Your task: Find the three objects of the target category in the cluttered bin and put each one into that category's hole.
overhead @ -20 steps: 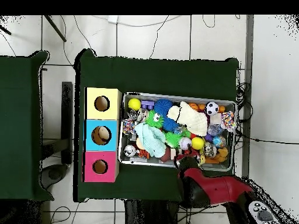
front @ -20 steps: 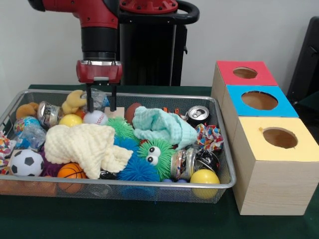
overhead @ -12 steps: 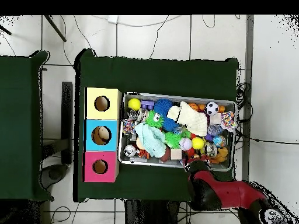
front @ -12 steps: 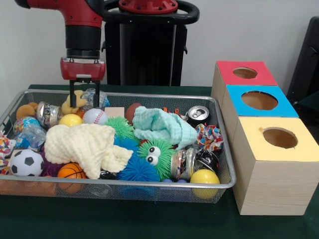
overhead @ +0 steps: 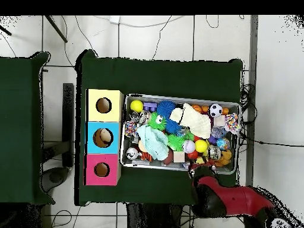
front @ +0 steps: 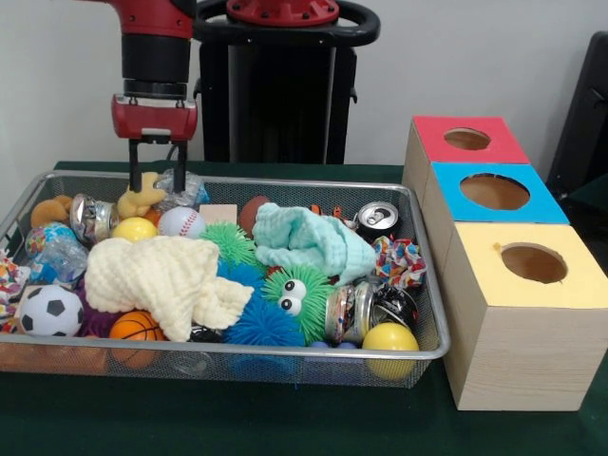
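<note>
My gripper (front: 157, 183) hangs open over the far left corner of the wire bin (front: 285, 353), its tips just above a yellow plush toy (front: 139, 200) and a crumpled clear wrapper (front: 180, 187). Nothing is between the fingers. Close by lie a baseball (front: 180, 223), a yellow ball (front: 134, 229) and a can (front: 90, 217). Further balls show: a soccer ball (front: 50, 311), a basketball (front: 133, 326) and a second yellow ball (front: 389, 337). From overhead the gripper (overhead: 200, 171) stands at the bin's (overhead: 181, 97) lower edge.
Three boxes with round holes stand beside the bin: red (front: 465, 141), blue (front: 494, 195), yellow (front: 532, 266). A cream cloth (front: 166, 275), a mint cloth (front: 309, 239), a green fuzzy toy (front: 296, 294) and more cans (front: 378, 218) fill the bin.
The gripper has moved left along the bin's far side, from above the baseball to above the plush toy, and has risen a little. It stays open.
</note>
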